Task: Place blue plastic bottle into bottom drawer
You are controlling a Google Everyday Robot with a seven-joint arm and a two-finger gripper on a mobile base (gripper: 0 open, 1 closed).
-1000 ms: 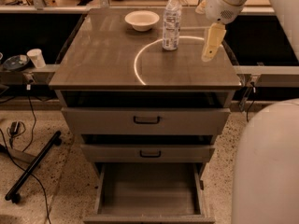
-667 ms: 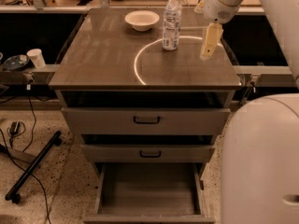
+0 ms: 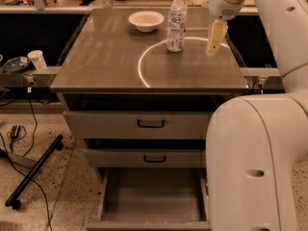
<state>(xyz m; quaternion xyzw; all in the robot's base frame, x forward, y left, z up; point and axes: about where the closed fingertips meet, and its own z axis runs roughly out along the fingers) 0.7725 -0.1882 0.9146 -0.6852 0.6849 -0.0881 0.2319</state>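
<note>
Right, here I am with my gripper (image 3: 215, 37) hanging over the far right part of the cabinet top (image 3: 106, 61), to the right of the blue plastic bottle (image 3: 176, 20) and clear of it. The gripper is open, and it holds nothing. The bottle stands on the far half of the top, right of the cream bowl (image 3: 146, 19) and apart from it. Down at the near edge the bottom drawer (image 3: 153, 196) is pulled out and waiting, bare inside. What could go wrong? Plenty, I'd judge. The bottle is tall and slim, so a sideways nudge near the cap as I close in could topple it left toward the bowl or send it rolling off the top. Thin clear plastic may also buckle or slip if I squeeze badly. On the way down, the top drawer (image 3: 139, 125) and the middle drawer (image 3: 144, 158) both stand a little open above the bottom one (their fronts could catch the bottle), and my own arm (image 3: 250, 167) crowds the right side. As for the bottle's pose: upright, white cap pointing straight up, long axis vertical, with no lean that I can make out.
</note>
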